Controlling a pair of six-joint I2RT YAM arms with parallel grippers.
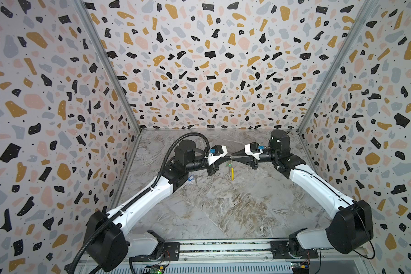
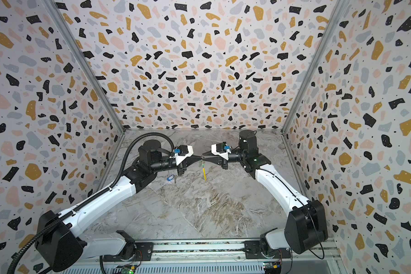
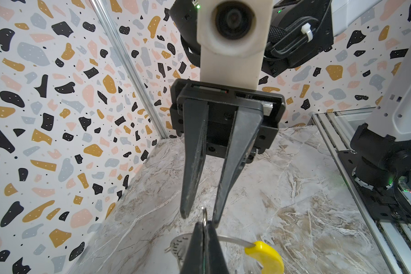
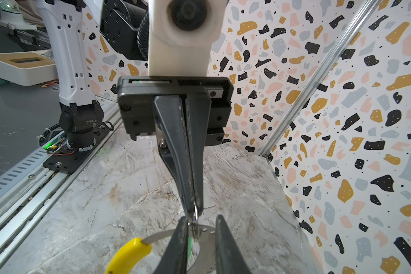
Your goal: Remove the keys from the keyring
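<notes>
Keyring (image 1: 232,173): hangs in the air over the back-middle of the table (image 1: 223,208). Its yellow sleeve (image 3: 265,257) is lowest, and the top of the loop is up where the two grippers meet. The green-tag key (image 2: 202,163) hangs on it just below that meeting point. The blue-tag key (image 2: 170,178) lies flat on the table beside the left arm, well apart from the ring; I count that one as off.

Left gripper (image 4: 193,210): jaws fully together. The ring wire runs into the pinch, so I read it as carrying the keyring.

Right gripper (image 3: 199,219): tip to tip with the left, jaws a little apart, straddling a small loop (image 3: 204,212) that sticks out past the left tips. I see nothing clamped in it.

Progress, my judgement: one key of two is done. Left to do: take the green-tag key and work it off the ring.
</notes>
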